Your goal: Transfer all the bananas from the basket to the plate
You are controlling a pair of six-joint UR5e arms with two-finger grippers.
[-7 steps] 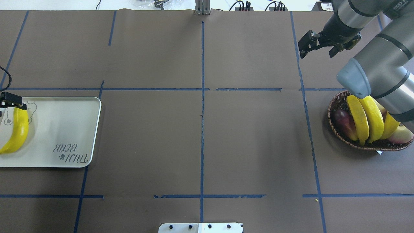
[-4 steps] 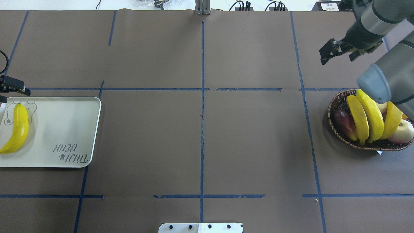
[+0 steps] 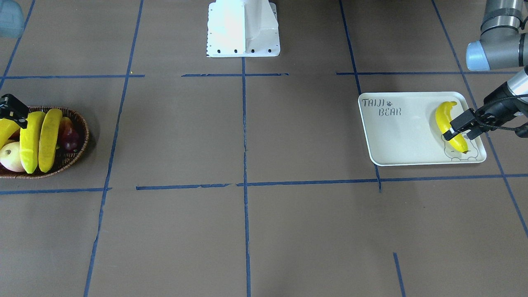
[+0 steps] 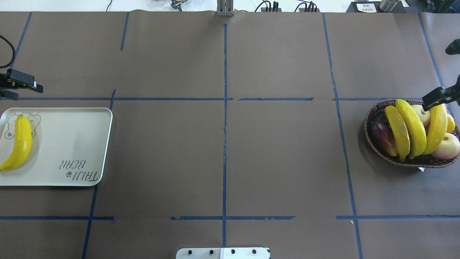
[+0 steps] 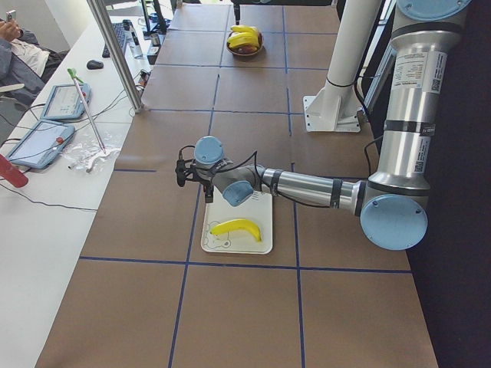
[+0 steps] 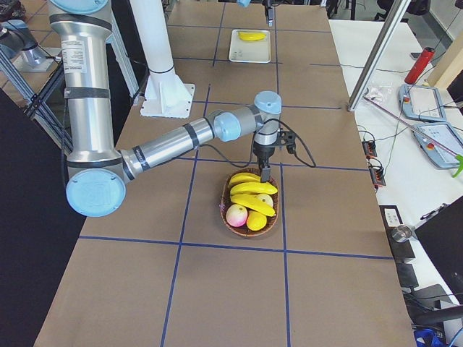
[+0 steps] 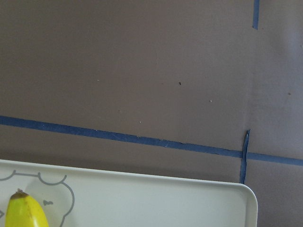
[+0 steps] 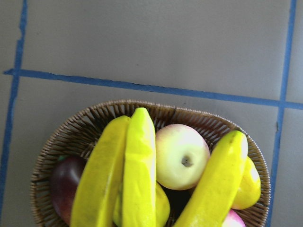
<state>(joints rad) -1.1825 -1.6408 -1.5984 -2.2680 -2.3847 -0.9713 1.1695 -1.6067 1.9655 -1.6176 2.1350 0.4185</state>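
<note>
L pincer (image 3: 458,131) open, empty, up over far end of plate (image 4: 72,144), desk (image 4: 222,162) left side. One banana (image 4: 18,144) lies on plate across bear drawing (image 4: 34,124). Other 3 bananas (image 4: 413,129) in basket (image 4: 372,115) w/ apples (image 4: 445,145), dark red fruit (image 4: 381,135). R pincer (image 4: 436,96) over basket's far rim; wide open.

You see just one black finger of the right gripper (image 4: 439,96) over the brown woven wicker basket (image 4: 373,118) by the desk's right edge. The rest is cut off, but the gripper is wide open. The long yellow bananas (image 4: 413,127) there hide parts of the round fruits (image 4: 445,145) under them. The left gripper (image 3: 461,128) covers the middle of the yellow banana (image 3: 443,115) on the off-white rectangular plate (image 3: 404,136).
</note>
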